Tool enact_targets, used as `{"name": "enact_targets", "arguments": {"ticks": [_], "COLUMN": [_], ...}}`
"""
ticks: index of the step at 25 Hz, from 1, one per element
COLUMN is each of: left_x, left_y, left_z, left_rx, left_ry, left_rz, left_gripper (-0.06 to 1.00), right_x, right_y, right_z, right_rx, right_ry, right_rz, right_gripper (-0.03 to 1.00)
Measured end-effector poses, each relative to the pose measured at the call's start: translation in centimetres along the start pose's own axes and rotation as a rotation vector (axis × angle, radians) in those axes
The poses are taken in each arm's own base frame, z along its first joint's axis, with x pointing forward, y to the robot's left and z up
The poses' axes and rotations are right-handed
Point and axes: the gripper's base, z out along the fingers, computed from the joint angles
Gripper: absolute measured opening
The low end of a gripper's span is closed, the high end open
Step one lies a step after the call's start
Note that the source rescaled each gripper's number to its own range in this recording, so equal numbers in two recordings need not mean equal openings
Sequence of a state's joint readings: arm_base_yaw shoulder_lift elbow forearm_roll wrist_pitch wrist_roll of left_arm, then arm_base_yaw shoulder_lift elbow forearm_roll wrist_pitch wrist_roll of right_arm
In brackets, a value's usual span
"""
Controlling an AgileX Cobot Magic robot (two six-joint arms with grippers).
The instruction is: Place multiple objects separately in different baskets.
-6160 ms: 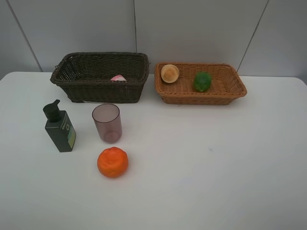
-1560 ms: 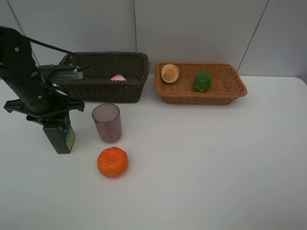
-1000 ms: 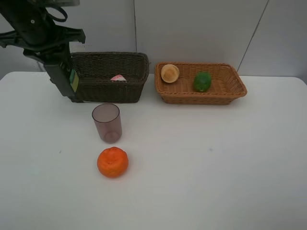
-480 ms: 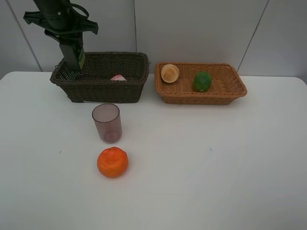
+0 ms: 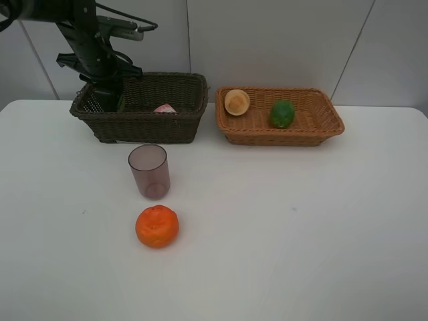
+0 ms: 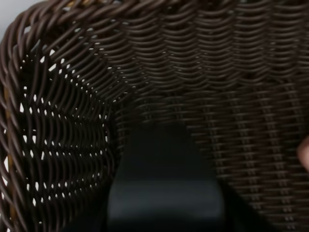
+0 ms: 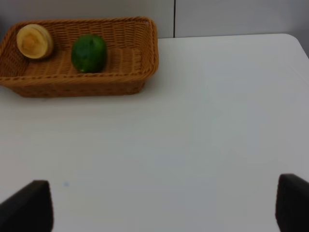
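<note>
**Left arm works alone:** The left arm (image 5: 85, 37) reaches in from the upper left of the high view, elbow bent and forearm pointing steeply down. Its left pincer (image 5: 105, 90) is lowered into the left end of the dark basket (image 5: 144, 124) and clamped on the bottle (image 5: 114, 101). The right arm shows only through its own wrist camera. There the right pincer (image 7: 164, 208) hangs above the surface (image 7: 193, 121), fingertips (image 7: 29, 205) spread wide and empty.

White tabletop (image 5: 301, 227), pale grey panelled wall (image 5: 267, 40) behind, soft even light
</note>
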State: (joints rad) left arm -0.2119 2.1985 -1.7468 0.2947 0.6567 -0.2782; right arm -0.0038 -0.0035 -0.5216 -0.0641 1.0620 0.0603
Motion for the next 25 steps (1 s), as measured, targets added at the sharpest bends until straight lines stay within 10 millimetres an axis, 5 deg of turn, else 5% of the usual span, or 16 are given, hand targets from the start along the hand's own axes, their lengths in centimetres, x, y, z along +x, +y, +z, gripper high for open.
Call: {"name": "enact_targets", "arguments": {"ticks": [10,16,25], "left_x": [0.0,-0.6,-2.0], "left_y": [-0.1,-0.2,-1.5], "left_z": [0.3,-0.2,-6.7], "left_rx": [0.056,0.073,0.087], "left_ry": [-0.002,-0.014,0.013], "left_rz": [-0.067,-0.053,-0.035], "left_gripper": [0.46,0.9,0.98], "right_x": [0.0,0.0,0.0], "right_y": [0.0,0.0,0.0], "right_z": [0.0,0.0,0.0], "right_rx": [0.0,0.0,0.0], "right_ry": [0.0,0.0,0.0], "right_rz": [0.0,0.0,0.0], "right_gripper": [1.0,1.0,1.0]}}
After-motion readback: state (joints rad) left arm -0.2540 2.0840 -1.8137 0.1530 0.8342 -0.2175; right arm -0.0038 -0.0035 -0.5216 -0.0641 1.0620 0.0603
